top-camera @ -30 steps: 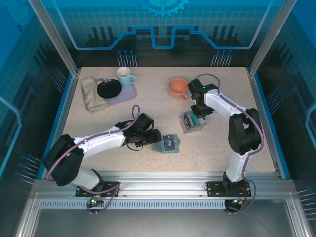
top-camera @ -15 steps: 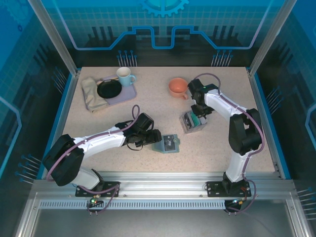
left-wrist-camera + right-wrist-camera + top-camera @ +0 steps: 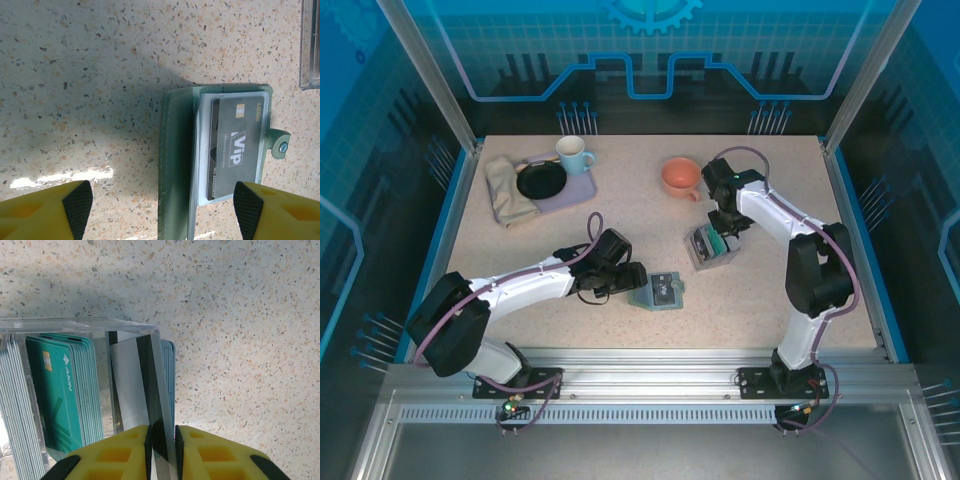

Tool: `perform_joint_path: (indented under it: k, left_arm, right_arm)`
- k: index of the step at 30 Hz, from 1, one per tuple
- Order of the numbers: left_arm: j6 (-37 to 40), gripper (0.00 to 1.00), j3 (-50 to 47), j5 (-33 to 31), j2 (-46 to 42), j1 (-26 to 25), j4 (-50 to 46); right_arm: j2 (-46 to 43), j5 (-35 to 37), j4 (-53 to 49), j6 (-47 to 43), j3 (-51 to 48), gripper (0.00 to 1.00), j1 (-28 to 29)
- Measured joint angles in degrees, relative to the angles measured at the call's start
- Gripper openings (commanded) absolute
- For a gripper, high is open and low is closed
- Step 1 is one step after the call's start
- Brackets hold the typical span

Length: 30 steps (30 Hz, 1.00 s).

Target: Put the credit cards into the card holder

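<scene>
Left pincer gapes (wide); right pincer is still closing.

The speckled beige table carries seven things. The open holder lies flat just ahead of the left tool. A clear box of cards sits under the right tool, with an orange cup just beyond it. Well beyond the left tool lie a lilac tray and, touching it, a beige cloth.

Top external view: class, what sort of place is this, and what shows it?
Probably a robotics lab test cell: left arm and right arm bolted to a framed table, blue printed wall panels, staged props like a mug.
</scene>
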Motion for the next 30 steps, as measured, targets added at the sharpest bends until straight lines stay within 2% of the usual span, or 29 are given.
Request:
perform_joint_path:
  k: [3,5,13,21,24,30]
  left_arm:
    - [0.0,0.78,0.0,0.0,0.0,0.0,-0.02]
    - [0.0,0.78,0.0,0.0,0.0,0.0,-0.02]
    - [0.02,0.78,0.0,-0.02,-0.42,0.0,-0.44]
    - [0.0,0.81,0.0,-0.68,-3.96,0.0,-2.43]
    - [-0.2,0.82,0.07,-1.33,-6.8,0.2,-3.69]
    - [-2.25,0.83,0.63,2.38,-14.4,4.22,-0.9]
  right_arm:
    - [-0.72,-0.42,-0.2,0.02,0.0,0.19,0.0]
    - [-1.4,-0.72,-0.24,-0.07,0.0,0.11,0.0]
    - [-3.93,-3.91,-1.2,1.31,0.0,0.11,0.11]
    - [-9.09,-8.87,-1.46,3.32,-0.02,0.06,0.11]
    - [-14.08,-14.36,-0.39,5.57,-1.11,0.06,0.07]
    - [-28.15,-34.03,10.58,16.48,-10.56,0.04,-1.22]
